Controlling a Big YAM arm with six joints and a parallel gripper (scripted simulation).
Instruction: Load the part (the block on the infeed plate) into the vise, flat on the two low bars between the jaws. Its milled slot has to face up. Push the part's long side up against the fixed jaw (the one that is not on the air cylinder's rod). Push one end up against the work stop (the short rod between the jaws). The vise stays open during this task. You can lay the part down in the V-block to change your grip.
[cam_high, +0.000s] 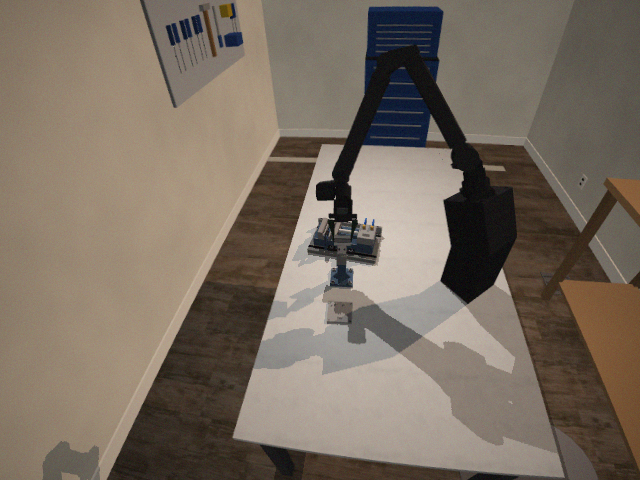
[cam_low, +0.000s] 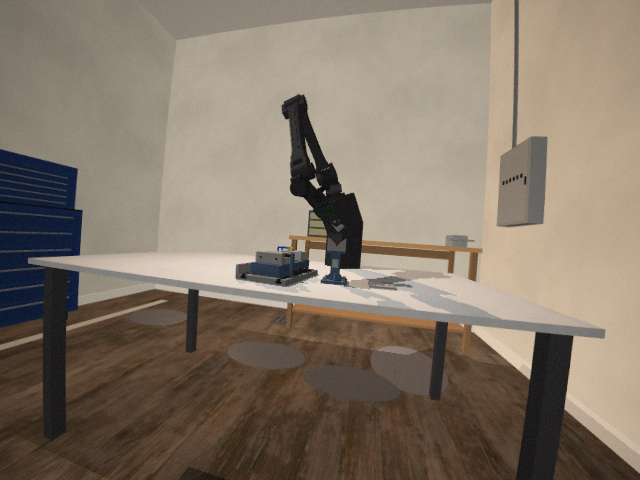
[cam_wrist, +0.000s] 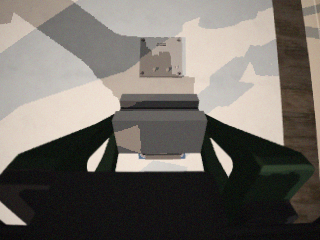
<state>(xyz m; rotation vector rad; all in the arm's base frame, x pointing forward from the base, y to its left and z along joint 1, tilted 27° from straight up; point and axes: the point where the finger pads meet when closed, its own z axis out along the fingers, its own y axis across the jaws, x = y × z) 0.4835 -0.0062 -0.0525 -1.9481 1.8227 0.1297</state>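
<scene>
My gripper is shut on the part, a grey block held by its two sides. I hold it just over the V-block, a grey top on a blue pedestal. I cannot tell whether the part touches the V-block. The part's slot shows as a dark groove along its top. The vise stands open right behind the V-block. The infeed plate lies bare in front of the V-block.
The arm's black base box stands to the right of the vise. The table's left edge runs close beside the fixtures. A wooden bench stands off to the right.
</scene>
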